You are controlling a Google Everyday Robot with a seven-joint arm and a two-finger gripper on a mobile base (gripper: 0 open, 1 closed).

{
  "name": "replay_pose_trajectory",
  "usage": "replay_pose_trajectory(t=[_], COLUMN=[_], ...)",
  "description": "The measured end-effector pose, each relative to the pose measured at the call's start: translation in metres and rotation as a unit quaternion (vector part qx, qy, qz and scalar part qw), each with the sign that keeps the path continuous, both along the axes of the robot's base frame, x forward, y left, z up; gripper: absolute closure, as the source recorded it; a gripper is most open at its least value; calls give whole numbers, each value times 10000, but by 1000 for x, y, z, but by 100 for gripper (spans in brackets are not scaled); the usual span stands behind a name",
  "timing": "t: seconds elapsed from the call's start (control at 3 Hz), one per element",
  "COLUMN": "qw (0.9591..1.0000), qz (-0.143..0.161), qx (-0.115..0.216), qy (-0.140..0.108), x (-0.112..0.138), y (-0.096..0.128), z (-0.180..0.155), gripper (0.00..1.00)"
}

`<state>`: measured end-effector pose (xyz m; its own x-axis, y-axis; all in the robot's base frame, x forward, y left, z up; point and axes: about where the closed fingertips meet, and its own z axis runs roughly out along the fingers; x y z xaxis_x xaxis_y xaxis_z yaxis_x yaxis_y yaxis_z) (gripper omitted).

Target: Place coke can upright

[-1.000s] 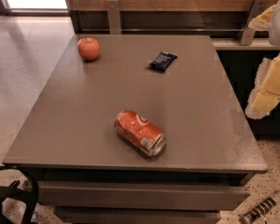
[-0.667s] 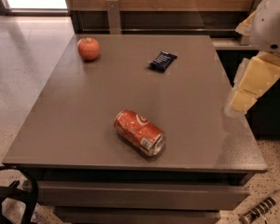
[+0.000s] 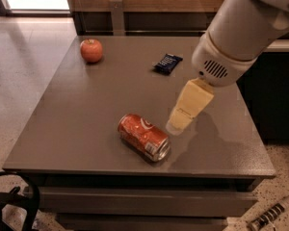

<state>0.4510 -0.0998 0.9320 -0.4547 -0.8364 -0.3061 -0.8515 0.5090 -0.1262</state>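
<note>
Camera view — jaws, state unclear, hang beside the coke can (image 3: 144, 136) lying near front edge of table (image 3: 77, 119).

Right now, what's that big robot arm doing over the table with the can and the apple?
A white robot arm reaches over the flat grey table. Its cream-coloured gripper hangs low, just to the right of the red-orange aluminium coke can, which lies on its side near the front edge. The gripper isn't holding the can, so standing it up is not yet done. A round red apple and a small dark blue snack wrapper sit at the back, away from the gripper.
</note>
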Motion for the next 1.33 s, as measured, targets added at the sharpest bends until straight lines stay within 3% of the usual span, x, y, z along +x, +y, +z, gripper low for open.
replay_pose_trajectory(t=[0.67,1.33], qw=[9962,9959], qz=[-325,-413], qx=[-116,-114], qy=[797,793], x=[-11,-13], y=[49,61], z=[-51,-55], gripper=[0,0])
